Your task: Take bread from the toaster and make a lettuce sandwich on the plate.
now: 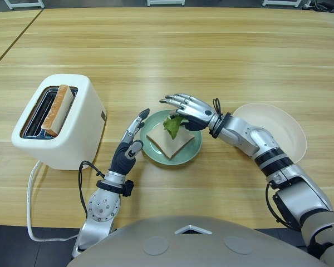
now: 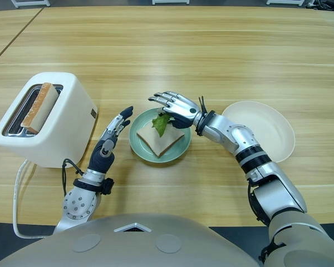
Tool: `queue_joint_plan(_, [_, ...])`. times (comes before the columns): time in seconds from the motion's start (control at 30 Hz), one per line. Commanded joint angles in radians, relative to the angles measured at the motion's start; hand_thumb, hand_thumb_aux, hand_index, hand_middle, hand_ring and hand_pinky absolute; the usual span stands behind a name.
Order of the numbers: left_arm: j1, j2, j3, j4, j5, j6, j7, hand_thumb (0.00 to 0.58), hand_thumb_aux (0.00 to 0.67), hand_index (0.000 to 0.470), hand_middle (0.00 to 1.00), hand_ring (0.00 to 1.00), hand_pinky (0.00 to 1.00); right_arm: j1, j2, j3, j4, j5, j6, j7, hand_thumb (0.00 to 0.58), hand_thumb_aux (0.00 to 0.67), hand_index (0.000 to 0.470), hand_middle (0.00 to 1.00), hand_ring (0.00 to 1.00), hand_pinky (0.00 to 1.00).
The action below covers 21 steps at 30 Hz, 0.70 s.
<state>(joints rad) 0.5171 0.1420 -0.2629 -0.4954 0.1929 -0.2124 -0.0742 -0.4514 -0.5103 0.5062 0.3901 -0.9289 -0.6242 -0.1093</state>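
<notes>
Hovering over the far side of the round pale-green plate (image 1: 193, 148), the right hand (image 1: 190, 109) is blocking part of that rim. Its fingers are reaching out over the plate, lightly curled and close together. They are pinching the top of a ruffled green lettuce leaf (image 1: 172, 125) against the thumb, though the exact point of contact is sitting in shadow beneath the palm. The leaf is hanging almost upright, and its lower end is meeting the middle of a square slice of white bread (image 1: 170, 142) lying flat on the plate. The left hand (image 1: 131, 146) is standing just beside the plate's left rim with its fingers straight, slightly apart and holding nothing. A boxy white toaster (image 1: 64, 128) is sitting to the left on the light wooden table (image 1: 156, 55). A browned slice of toast (image 1: 58, 108) is sticking up out of one slot; the other slot is showing only darkness. A white power cord (image 1: 29, 189) is trailing from the toaster toward the near edge, where its end is getting cut off. The right forearm is covering the near left edge of a shallow white bowl (image 1: 284, 125). Counting up, one toaster, one slice in it, one slice on the plate, one leaf, one plate and one bowl are showing.
</notes>
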Motion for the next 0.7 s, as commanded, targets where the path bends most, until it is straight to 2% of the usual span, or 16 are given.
queue_joint_plan(0.03, [0.006,0.001,-0.003,-0.001,-0.008,0.011,-0.007,0.0,0.0,0.0,0.0,0.0,0.0,-0.004,0.013,0.046,0.026,-0.043,0.025,0.024,0.556,0.533,0.374,0.0,0.0,0.0])
queue_joint_plan(0.07, [0.006,0.001,-0.004,0.0,-0.007,0.012,-0.008,0.0,0.0,0.0,0.0,0.0,0.0,-0.005,0.009,0.055,0.03,-0.056,0.03,0.025,0.496,0.415,0.291,0.0,0.0,0.0])
queue_joint_plan(0.1, [0.007,0.001,-0.005,-0.001,-0.007,0.013,-0.009,0.0,0.0,0.0,0.0,0.0,0.0,-0.003,0.002,0.06,0.029,-0.061,0.032,0.026,0.468,0.376,0.264,0.0,0.0,0.0])
queue_joint_plan(0.13, [0.008,0.001,-0.006,-0.001,-0.006,0.014,-0.009,0.0,0.0,0.0,0.0,0.0,0.0,-0.001,-0.006,0.06,0.022,-0.062,0.032,0.027,0.415,0.313,0.219,0.0,0.0,0.0])
queue_joint_plan(0.17, [0.01,0.002,-0.007,-0.004,-0.006,0.015,-0.01,0.0,0.0,0.0,0.0,0.0,0.0,0.007,-0.019,0.053,0.001,-0.055,0.031,0.036,0.23,0.15,0.105,0.0,0.0,0.0])
queue_joint_plan(0.2, [0.012,0.003,-0.007,-0.007,-0.006,0.015,-0.01,0.0,0.0,0.0,0.0,0.0,0.0,0.016,-0.032,0.044,-0.025,-0.042,0.03,0.049,0.062,0.037,0.026,0.0,0.0,0.0])
queue_joint_plan(0.23, [0.015,0.003,-0.009,-0.01,-0.004,0.016,-0.01,0.0,0.0,0.0,0.0,0.0,0.0,0.025,-0.045,0.033,-0.052,-0.023,0.028,0.069,0.0,0.0,0.0,0.0,0.0,0.0])
queue_joint_plan(0.53, [0.023,0.012,-0.005,-0.035,-0.008,0.021,-0.023,0.0,0.0,0.0,0.0,0.0,0.0,0.058,-0.127,-0.041,-0.194,0.03,0.052,0.16,0.0,0.0,0.0,0.0,0.0,0.0])
queue_joint_plan(0.7, [0.042,0.018,0.003,-0.125,-0.005,0.033,-0.032,0.0,0.0,0.0,0.0,0.0,0.0,0.089,-0.154,-0.126,-0.299,0.127,0.064,0.197,0.0,0.0,0.0,0.0,0.0,0.0])
